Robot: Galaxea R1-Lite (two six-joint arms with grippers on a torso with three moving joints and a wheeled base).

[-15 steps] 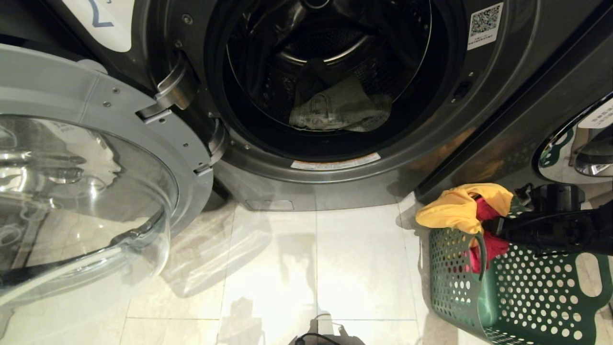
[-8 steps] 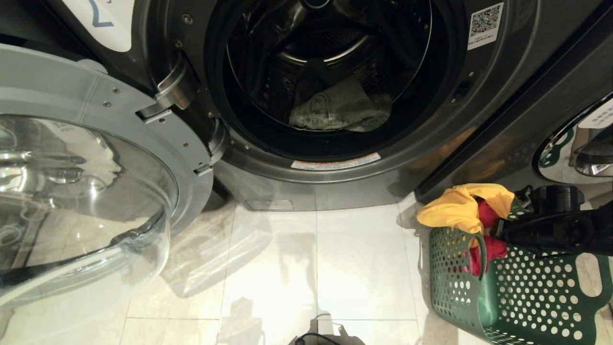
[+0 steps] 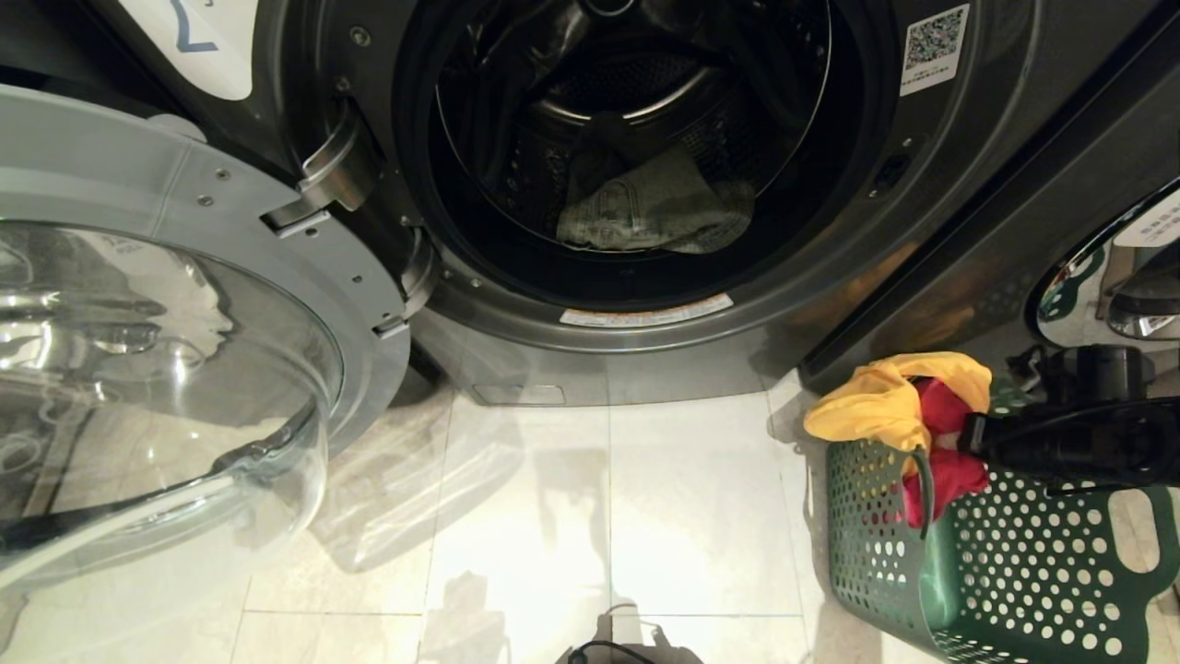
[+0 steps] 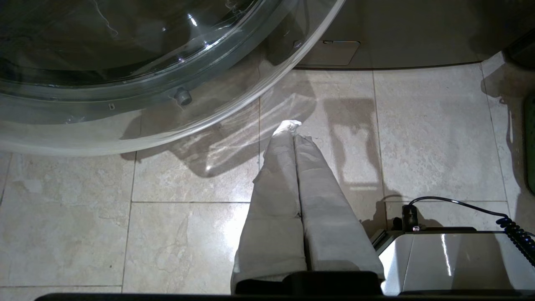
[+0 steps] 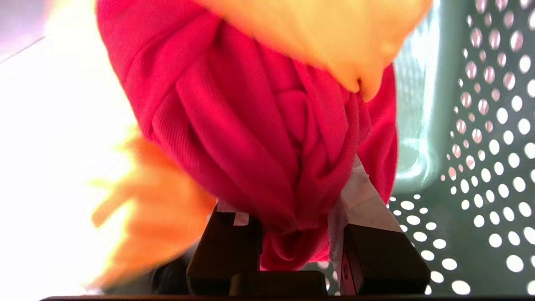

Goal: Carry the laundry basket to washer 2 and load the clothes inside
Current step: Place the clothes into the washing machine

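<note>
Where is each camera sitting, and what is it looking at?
Head view: high up, looking down at washer 2, the laundry basket and the right gripper.
Left wrist view: behind the shut left gripper, facing floor tiles.
Right wrist view: behind the fingers, facing the red-pink cloth.
Head and right wrist views share basket and cloth.

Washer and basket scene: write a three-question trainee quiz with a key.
1. True or false: the washer door is open.
2. Which cloth is the right end effector shut on: A yellow cloth, B red cloth, C trousers?
3. Fill in: the trousers lie inside the ____.

Key: 1 true. 2 B. 3 drum; the basket stands on the floor.
</note>
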